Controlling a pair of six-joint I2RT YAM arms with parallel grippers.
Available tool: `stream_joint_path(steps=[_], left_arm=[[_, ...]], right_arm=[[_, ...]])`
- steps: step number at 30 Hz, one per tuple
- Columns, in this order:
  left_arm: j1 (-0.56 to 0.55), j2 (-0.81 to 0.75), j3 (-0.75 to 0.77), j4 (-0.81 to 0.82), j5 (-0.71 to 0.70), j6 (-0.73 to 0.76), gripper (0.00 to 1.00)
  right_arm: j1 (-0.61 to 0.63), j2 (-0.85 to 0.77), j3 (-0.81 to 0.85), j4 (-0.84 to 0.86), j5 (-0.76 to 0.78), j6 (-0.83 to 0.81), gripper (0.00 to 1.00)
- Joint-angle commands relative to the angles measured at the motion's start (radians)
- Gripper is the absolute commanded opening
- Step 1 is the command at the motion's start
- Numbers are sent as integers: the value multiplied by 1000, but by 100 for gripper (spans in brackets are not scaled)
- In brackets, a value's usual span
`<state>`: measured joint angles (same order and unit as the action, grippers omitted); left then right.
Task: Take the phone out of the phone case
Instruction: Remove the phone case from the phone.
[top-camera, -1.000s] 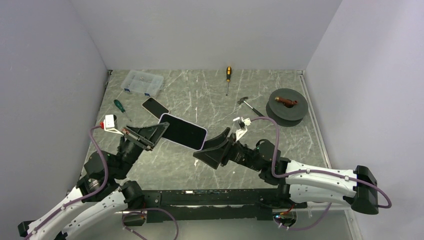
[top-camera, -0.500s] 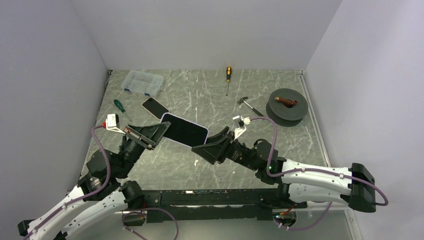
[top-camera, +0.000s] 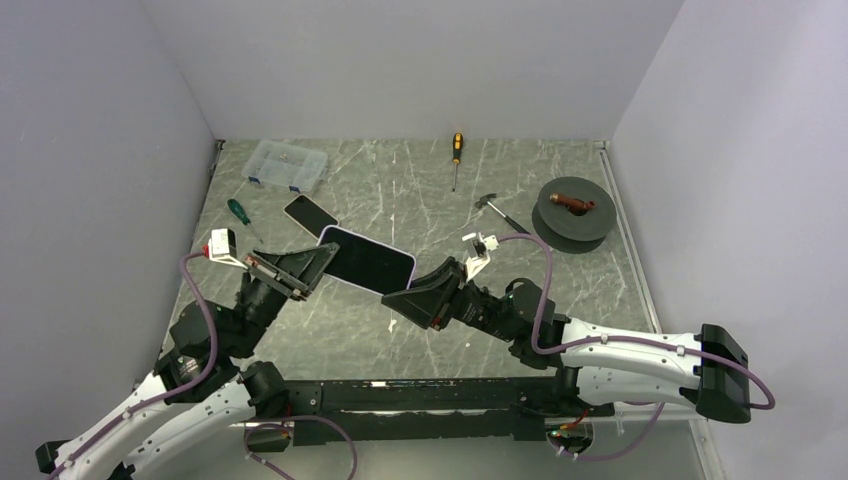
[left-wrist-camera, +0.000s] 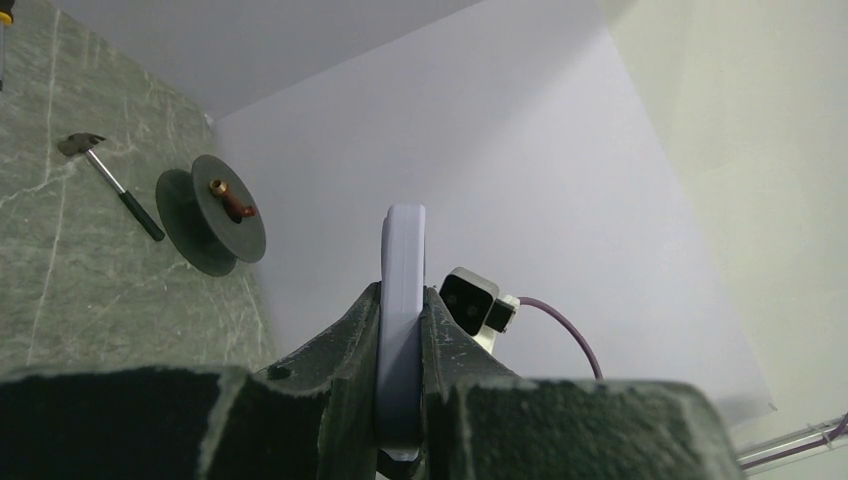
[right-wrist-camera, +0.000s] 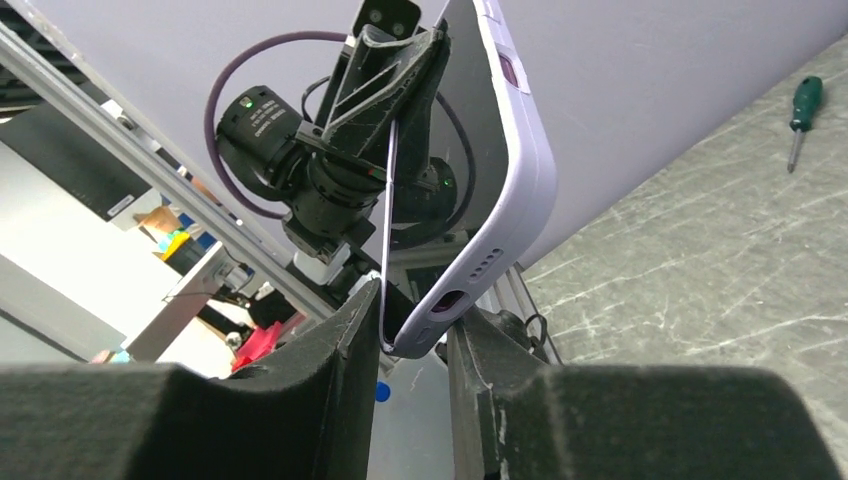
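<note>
The phone in its lavender case (top-camera: 368, 260) is held in the air above the table, screen up. My left gripper (top-camera: 322, 258) is shut on its left end; the left wrist view shows the case (left-wrist-camera: 402, 260) edge-on, clamped between both fingers of that gripper (left-wrist-camera: 402, 330). My right gripper (top-camera: 408, 296) is at the phone's near right corner. In the right wrist view the case's bottom corner (right-wrist-camera: 510, 150) sits tilted between that gripper's (right-wrist-camera: 412, 310) spread fingers, close to both, with a gap still showing.
A second phone (top-camera: 310, 214), a clear plastic box (top-camera: 286, 165) and a green screwdriver (top-camera: 238, 211) lie at the back left. A yellow-handled screwdriver (top-camera: 456, 155), a small hammer (top-camera: 497, 212) and a dark spool (top-camera: 572, 210) lie at the back right.
My right gripper has barely moved and is still at the phone's right end. The left gripper has kept hold of the phone.
</note>
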<state>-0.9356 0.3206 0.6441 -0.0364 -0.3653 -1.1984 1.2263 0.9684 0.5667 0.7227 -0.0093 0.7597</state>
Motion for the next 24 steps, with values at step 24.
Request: stream_joint_path(steps=[24], left_arm=[[-1,81,93,-50,132,-67,0]], right_arm=[[2,-27,55,113,-142,-345,0]])
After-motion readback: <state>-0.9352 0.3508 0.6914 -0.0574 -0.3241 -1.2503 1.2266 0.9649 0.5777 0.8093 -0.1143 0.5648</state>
